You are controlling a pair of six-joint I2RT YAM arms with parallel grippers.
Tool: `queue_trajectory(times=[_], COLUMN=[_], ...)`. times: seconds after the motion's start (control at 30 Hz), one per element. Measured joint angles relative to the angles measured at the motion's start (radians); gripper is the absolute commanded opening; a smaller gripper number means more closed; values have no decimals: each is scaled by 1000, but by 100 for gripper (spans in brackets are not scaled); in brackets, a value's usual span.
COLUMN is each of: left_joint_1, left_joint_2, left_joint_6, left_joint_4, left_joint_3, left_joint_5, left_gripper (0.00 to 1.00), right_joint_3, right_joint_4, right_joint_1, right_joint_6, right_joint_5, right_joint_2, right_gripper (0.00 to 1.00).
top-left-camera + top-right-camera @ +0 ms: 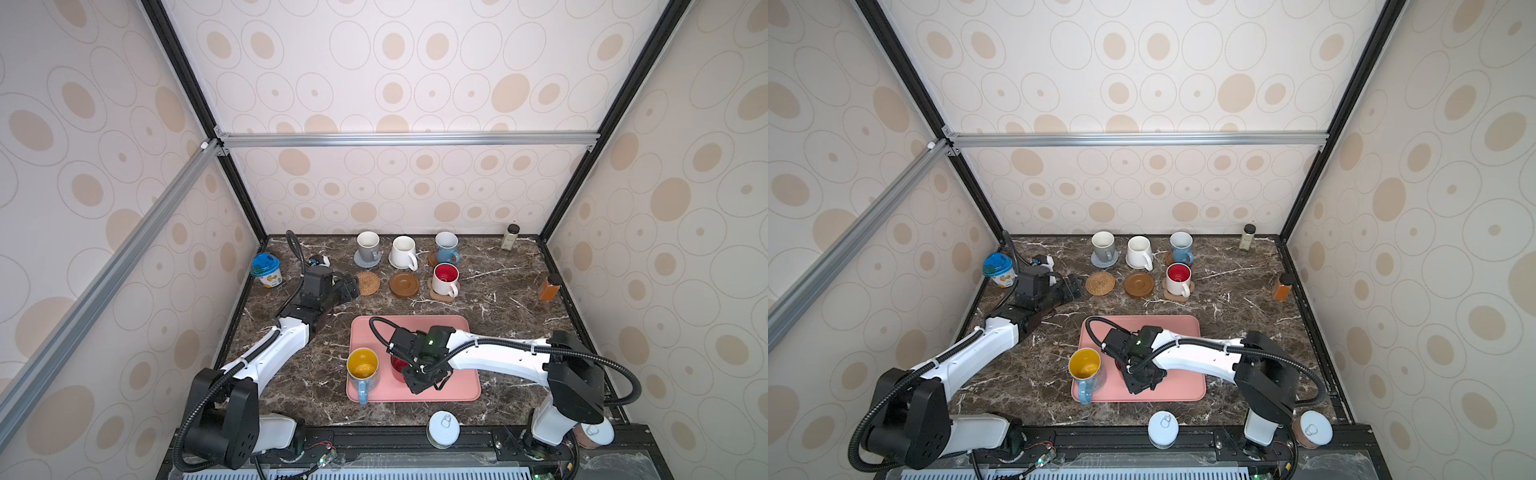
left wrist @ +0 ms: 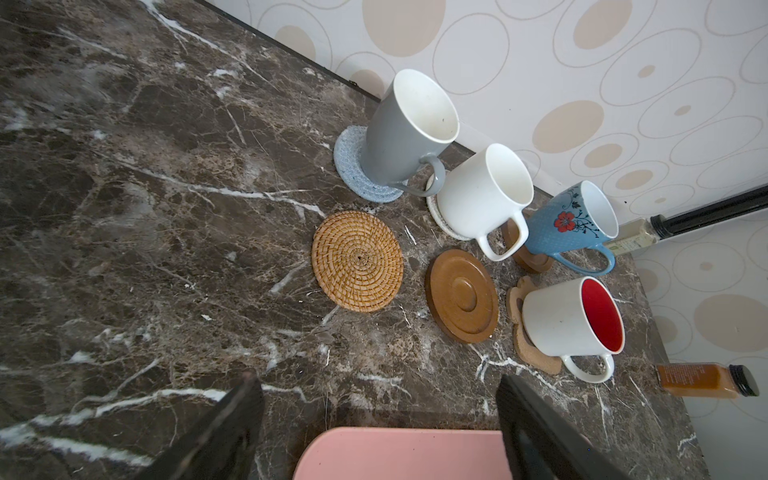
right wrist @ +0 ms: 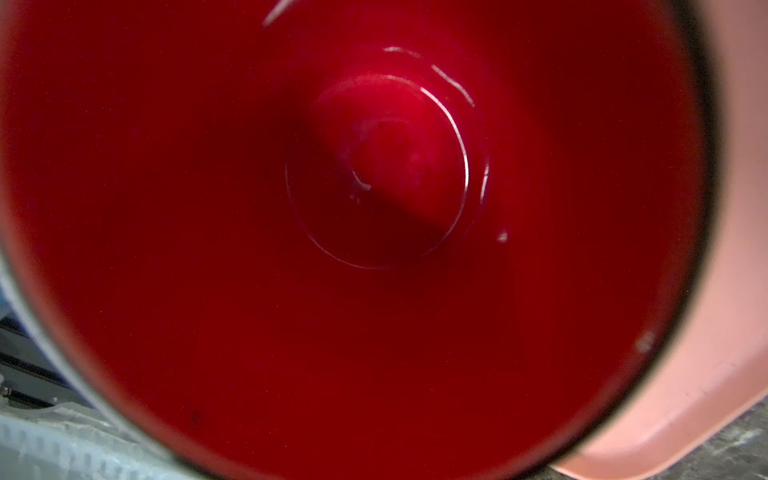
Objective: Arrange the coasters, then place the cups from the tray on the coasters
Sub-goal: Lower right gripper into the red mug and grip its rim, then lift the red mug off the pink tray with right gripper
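Note:
Along the back stand four cups on coasters: grey (image 1: 368, 246), white (image 1: 404, 251), light blue (image 1: 446, 246), and white with red inside (image 1: 445, 279). The rattan coaster (image 1: 368, 283) and a wooden disc coaster (image 1: 404, 284) lie bare. On the pink tray (image 1: 457, 328) stand the blue cup with yellow inside (image 1: 363, 370) and the red cup (image 1: 398, 365). My right gripper (image 1: 422, 380) hangs over the red cup and hides most of it. That cup's inside (image 3: 374, 208) fills the right wrist view, and no fingers show there. My left gripper (image 2: 378, 419) stands open and holds nothing, beside the rattan coaster (image 2: 357, 261).
A blue-lidded tub (image 1: 266, 270) sits at the back left. A spice jar (image 1: 510, 237) and an orange bottle (image 1: 549, 286) stand along the right edge. Two white-topped cans stand at the front rail.

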Motion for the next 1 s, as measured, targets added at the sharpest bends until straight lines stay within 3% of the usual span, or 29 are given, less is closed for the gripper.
queue_trajectory(times=[0.2, 0.63, 1.0], left_joint_1=[1, 4, 5], left_joint_2=[-2, -37, -38], left_joint_6=[0, 0, -1], left_joint_4=[0, -1, -1], left_joint_3=[0, -13, -16], left_joint_5=[-1, -9, -15], left_gripper=[89, 89, 89], right_joint_3=[2, 6, 6], right_joint_4=[0, 1, 1], right_joint_1=[-3, -3, -3], right_joint_6=[-9, -29, -46], right_joint_5=[-7, 14, 32], right_joint_2=[24, 27, 27], right_gripper=[35, 12, 7])
